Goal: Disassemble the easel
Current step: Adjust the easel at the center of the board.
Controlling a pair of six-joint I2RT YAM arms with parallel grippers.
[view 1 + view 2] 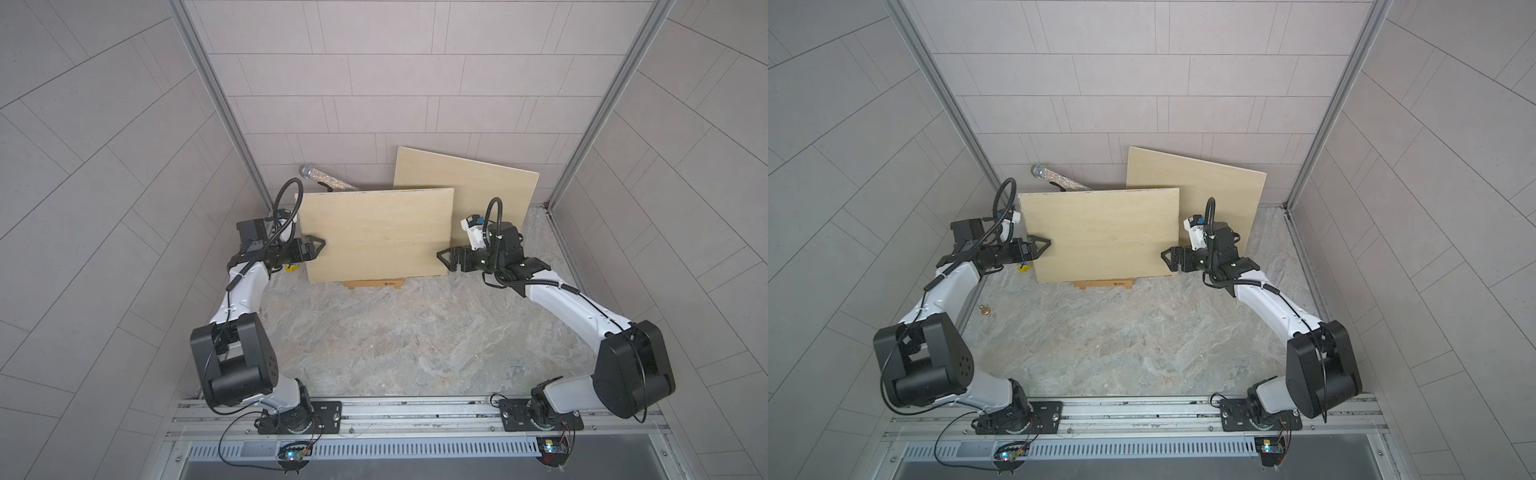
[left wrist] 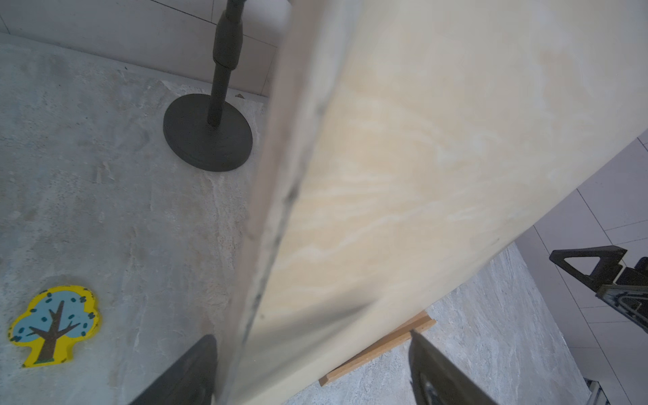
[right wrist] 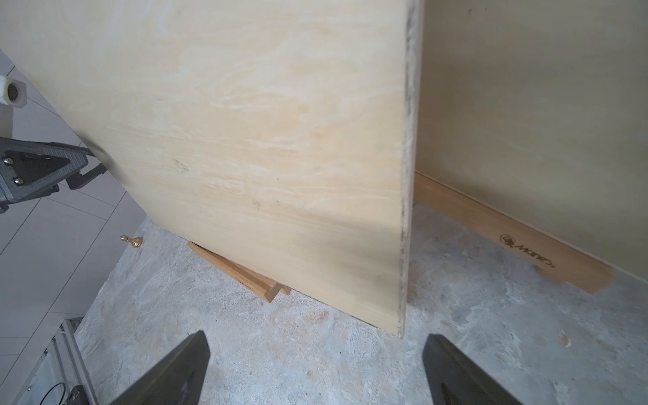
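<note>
A pale plywood board (image 1: 374, 232) stands tilted back on the easel's brown wooden ledge (image 1: 374, 284), in both top views. My left gripper (image 1: 316, 245) is open and straddles the board's left edge (image 2: 277, 210). In the left wrist view one finger (image 2: 189, 371) is behind the board and the other finger (image 2: 438, 371) is in front, well off its face. My right gripper (image 1: 444, 255) is open just short of the board's right edge (image 3: 406, 175), with nothing between its fingers (image 3: 175, 371). The rest of the easel is hidden behind the board.
A second board (image 1: 478, 187) leans at the back wall on another brown ledge (image 3: 508, 242). A glittery microphone (image 1: 328, 180) on a black stand (image 2: 207, 133) rises behind the front board. A tree-shaped piece (image 2: 54, 324) and a small gold pawn (image 1: 983, 309) lie at the left.
</note>
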